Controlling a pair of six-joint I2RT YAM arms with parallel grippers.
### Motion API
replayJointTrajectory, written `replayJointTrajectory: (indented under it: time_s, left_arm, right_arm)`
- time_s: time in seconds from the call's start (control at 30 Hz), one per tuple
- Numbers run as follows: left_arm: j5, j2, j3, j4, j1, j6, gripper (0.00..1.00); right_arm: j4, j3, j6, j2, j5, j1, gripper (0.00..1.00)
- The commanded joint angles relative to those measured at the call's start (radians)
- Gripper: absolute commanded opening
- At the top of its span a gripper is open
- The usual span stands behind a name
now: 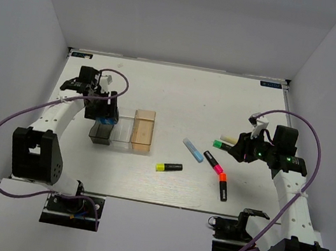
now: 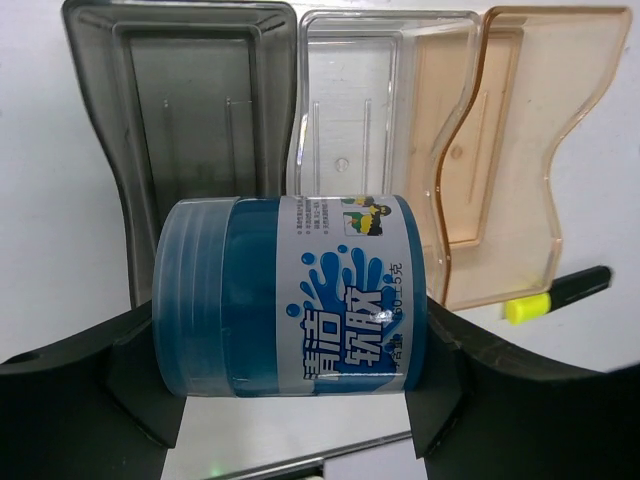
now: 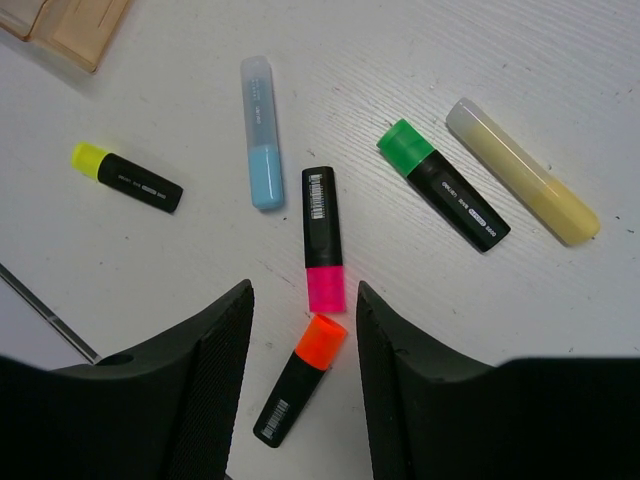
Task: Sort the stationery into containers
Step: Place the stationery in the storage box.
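My left gripper (image 1: 105,114) is shut on the blue jar with a white label, held above the near end of the dark grey tray (image 2: 180,90). The clear tray (image 2: 365,110) and the pale tan tray (image 2: 520,150) adjoin it. My right gripper (image 3: 305,330) is open and empty, hovering over the pink highlighter (image 3: 323,240) and the orange highlighter (image 3: 300,380), whose coloured ends nearly meet between the fingers. The green highlighter (image 3: 442,183), the light-blue marker (image 3: 261,130) and the yellow highlighter (image 3: 127,177) lie loose on the table.
A pale yellow marker (image 3: 522,170) lies beside the green highlighter. In the top view the three trays (image 1: 123,132) stand left of centre and the pens lie scattered between them and my right arm (image 1: 278,158). White walls enclose the table.
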Motion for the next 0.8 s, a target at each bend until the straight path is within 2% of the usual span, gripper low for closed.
replayJointTrajectory:
  time_s: [0.0,0.33,0.77]
  left_arm:
    - [0.001,0.006,0.025,0.058,-0.025,0.131,0.00]
    - [-0.148,0.040,-0.019,0.098,-0.025,0.169,0.00]
    - [-0.191,0.071,-0.052,0.129,-0.026,0.151,0.00]
  right_arm:
    - [0.008,0.021,-0.009,-0.008,-0.013,-0.003,0.49]
    - [0.008,0.019,-0.016,0.000,-0.014,-0.003,0.49]
    - [0.008,0.021,-0.016,0.003,-0.016,-0.001,0.52]
